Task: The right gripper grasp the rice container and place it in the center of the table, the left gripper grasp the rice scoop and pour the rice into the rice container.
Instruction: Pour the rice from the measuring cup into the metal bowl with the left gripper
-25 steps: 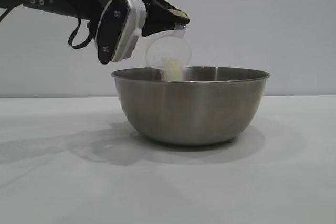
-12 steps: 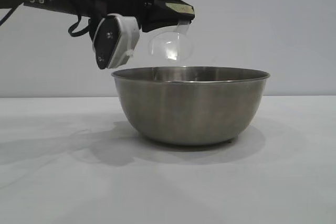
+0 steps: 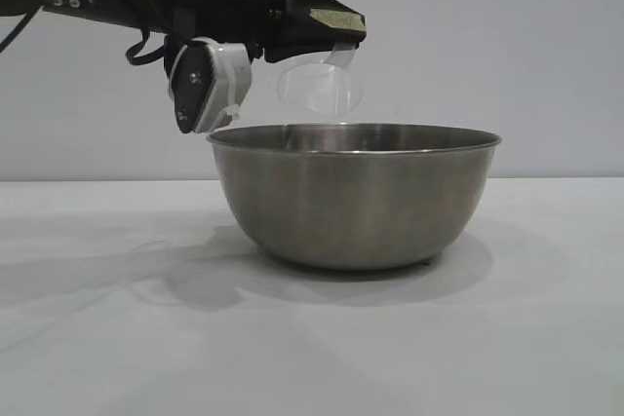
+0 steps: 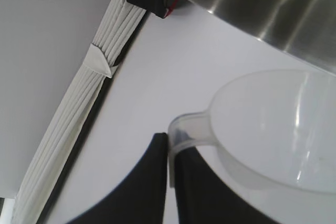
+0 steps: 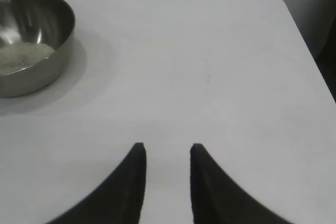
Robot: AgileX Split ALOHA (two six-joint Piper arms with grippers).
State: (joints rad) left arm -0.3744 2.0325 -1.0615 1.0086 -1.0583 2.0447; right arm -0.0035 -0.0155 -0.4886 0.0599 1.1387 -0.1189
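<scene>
**Desk:** What did the frame show, and where did everything sit?

**Photographer:** The rice container (image 3: pixel 355 197) stood mid-table (image 3: pixel 107 338). The left gripper (image 3: pixel 336 34) reached in level from nine o'clock and hung just above the bowl's rim at about eleven o'clock. Its fingers (image 4: pixel 152 182) were pinched tight on the handle of the rice scoop (image 3: pixel 319 90), which was tipped on its side, mouth towards the bowl, clear of the rim and not touching it.

**Desk:** Any rice left in the scoop?

**Photographer:** None that could be seen; the cup looked clear right through. The rice (image 5: pixel 21 56) lay as a pale bed in the bottom of the bowl, seen from the right wrist camera.

**Desk:** And the right gripper?

**Photographer:** The right gripper (image 5: pixel 167 153) was parked well away from the bowl, which lay towards its ten o'clock. Its fingers stood narrowly apart and gripped nothing, over bare table.

**Desk:** So which step was it?

**Photographer:** By my reading, the tail of the pour; the placing was done and the scoop appeared emptied. The next move would likely call for rolling the scoop upright, lifting it clear of the rim without knocking the bowl, then carrying it off to the side.
</scene>
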